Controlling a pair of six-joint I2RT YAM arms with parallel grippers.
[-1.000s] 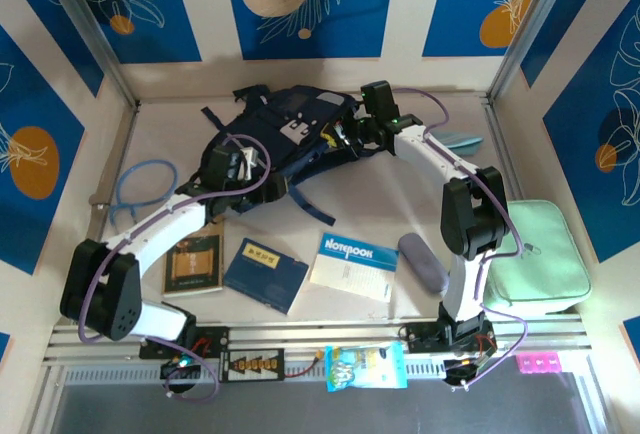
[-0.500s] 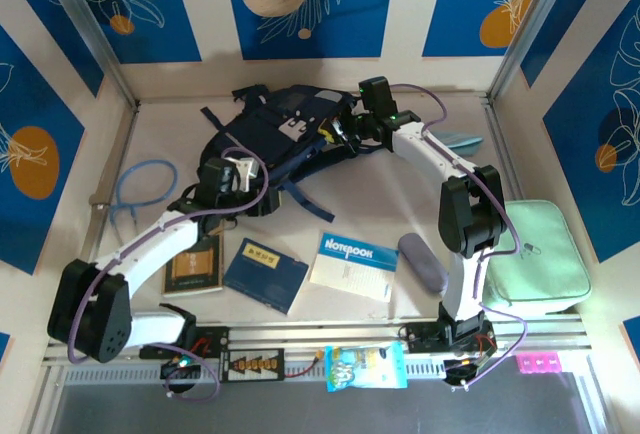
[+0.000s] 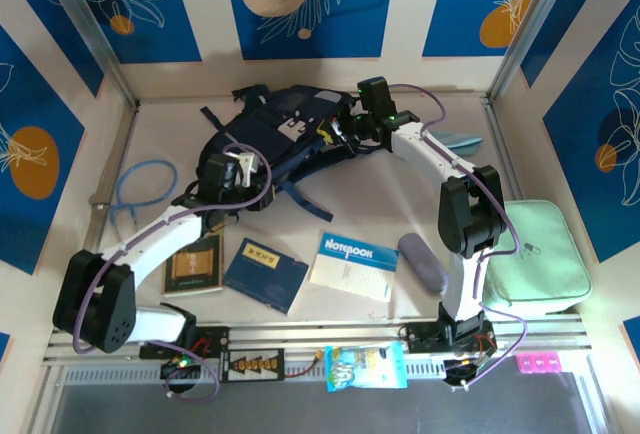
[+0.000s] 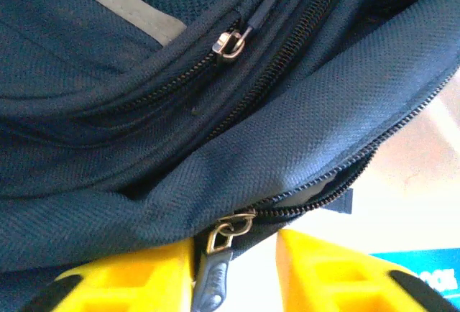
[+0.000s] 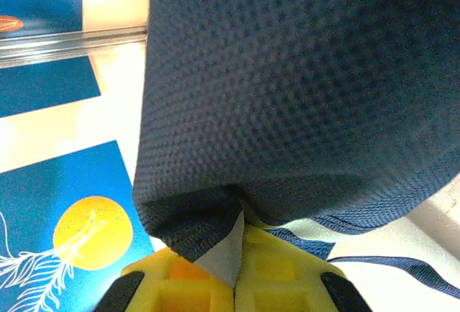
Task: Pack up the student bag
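Two grippers work on one bag. At far left a blue cable loop [image 3: 140, 189] lies loose on the table [image 3: 330, 219]. Next, the left gripper [image 3: 238, 182] sits at the near-left corner of the student bag [image 3: 285, 126]. In its wrist view the yellow fingers [image 4: 133, 283] stand slightly apart with a zipper pull [image 4: 215, 258] hanging in the gap, close to one finger, and no pinch on it is visible. The likely purpose is to take the pull and run the zipper open.

The bag lies flat at the table's back centre. On its right side the right gripper [image 3: 352, 134] has its jaws fully together on a fold of the bag's fabric, probably as an anchor that tensions the cloth against the zipper's drag.

Along the front lie a brown book [image 3: 193, 264], a blue book [image 3: 265, 274], a notebook [image 3: 355, 262] and a grey case [image 3: 425, 264], all unpacked, with a mint-green case [image 3: 535, 254] at far right.
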